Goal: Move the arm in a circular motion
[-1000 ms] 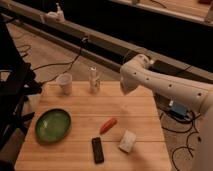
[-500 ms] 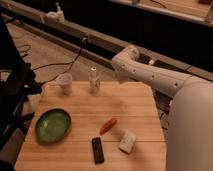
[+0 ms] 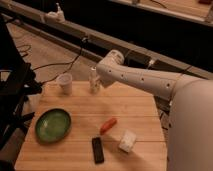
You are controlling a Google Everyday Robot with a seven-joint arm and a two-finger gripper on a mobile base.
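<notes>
1 arm (image 3: 145, 80), tool (image 3: 95, 86) beside bottle (image 3: 93, 80)

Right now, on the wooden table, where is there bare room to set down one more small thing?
Bare wood lies between the green plate and the orange item, and right of the bottle under the arm. The front right is crowded: black remote, white block. The gripper is not in view.

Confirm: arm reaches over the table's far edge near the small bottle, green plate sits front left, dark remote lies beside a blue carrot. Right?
One error: the carrot is orange-red, not blue, as the camera view shows. The rest holds: the arm reaches over the table far edge by the small bottle, its gripper hidden; green plate front left; dark remote beside the carrot.
</notes>
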